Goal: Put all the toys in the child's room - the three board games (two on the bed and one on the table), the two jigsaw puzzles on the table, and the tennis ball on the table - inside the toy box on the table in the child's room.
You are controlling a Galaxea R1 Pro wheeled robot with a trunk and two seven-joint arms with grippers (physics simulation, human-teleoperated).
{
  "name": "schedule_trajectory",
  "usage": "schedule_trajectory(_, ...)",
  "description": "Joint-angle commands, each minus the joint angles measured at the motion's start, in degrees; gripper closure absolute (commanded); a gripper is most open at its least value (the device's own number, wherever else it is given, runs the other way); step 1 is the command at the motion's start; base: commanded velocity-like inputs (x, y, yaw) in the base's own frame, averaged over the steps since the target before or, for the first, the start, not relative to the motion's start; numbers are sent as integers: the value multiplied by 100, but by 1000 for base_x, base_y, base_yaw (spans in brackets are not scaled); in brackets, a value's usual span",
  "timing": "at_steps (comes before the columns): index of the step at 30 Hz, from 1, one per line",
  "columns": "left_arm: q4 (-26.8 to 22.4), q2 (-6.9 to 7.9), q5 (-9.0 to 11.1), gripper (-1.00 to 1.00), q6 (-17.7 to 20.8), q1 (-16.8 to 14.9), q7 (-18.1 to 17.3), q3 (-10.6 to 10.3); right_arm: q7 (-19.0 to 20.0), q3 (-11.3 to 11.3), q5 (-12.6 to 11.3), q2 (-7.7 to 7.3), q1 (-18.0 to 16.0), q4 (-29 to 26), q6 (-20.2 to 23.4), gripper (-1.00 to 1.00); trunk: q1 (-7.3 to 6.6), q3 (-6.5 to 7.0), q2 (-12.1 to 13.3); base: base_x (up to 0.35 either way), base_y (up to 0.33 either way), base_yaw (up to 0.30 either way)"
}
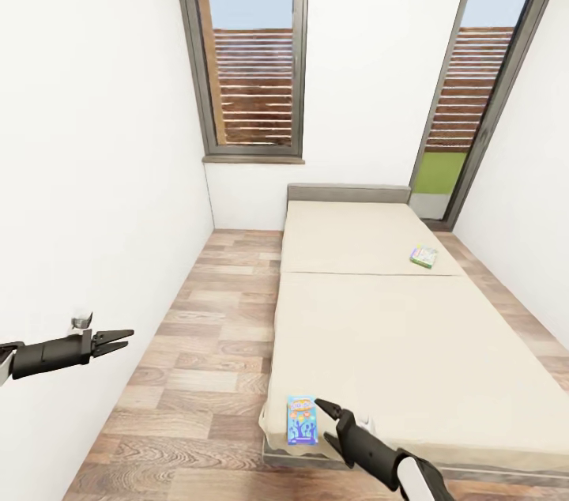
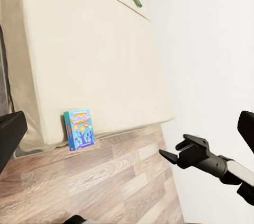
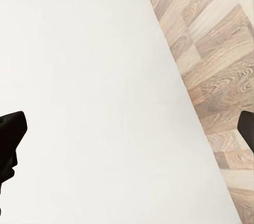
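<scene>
Both grippers free, two board games waiting on the bed

The left gripper [image 1: 118, 340] hangs by the white wall [image 1: 95, 169] with its fingers parted and nothing in them; next across, the blue board game [image 1: 301, 420] lies at the bed's [image 1: 411, 343] near corner by the wood floor [image 1: 205, 343], with the right gripper [image 1: 325, 423] just beside it, fingers spread wide and holding nothing; the pale green board game [image 1: 423, 256] sits far up the mattress near the tall window [image 1: 490, 90]. Both look like light, stiff, smooth cardboard boxes (likely slippery), best pinched across a short edge overhanging the soft pad. Nothing blocks the blue one; the green one means reaching across the bed
</scene>
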Motion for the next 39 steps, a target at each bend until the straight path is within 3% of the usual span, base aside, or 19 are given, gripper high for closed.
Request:
schedule_trajectory(1,1,1,8,-100,62,-4,-20,-5,-47,-35,-46,6,-6,30,36,-100,25,-29,-52,0,0,0)
schedule_trajectory(10,1,-14,2,-100,61,-3,-22,-5,-482,-43,-156,48,-6,90,23,-100,223,-191,-413,0,0,0)
schedule_trajectory(20,1,-90,-1,-100,27,-4,-38,-5,-537,-69,-626,58,-6,95,14,-100,442,-371,-814,0,0,0)
schedule_trajectory(26,1,-130,-1,-100,26,-6,-39,-5,-546,-89,-728,45,-6,197,16,-100,574,-478,-1055,0,0,0)
schedule_trajectory(34,1,-154,-1,-100,30,-4,-32,-9,-548,-410,-1098,-14,1,478,7,-100,750,-622,-1376,0,0,0)
schedule_trajectory(39,1,-235,-8,-100,37,-4,-31,-13,-548,-455,-1126,-27,0,592,3,-100,860,-712,-1576,0,0,0)
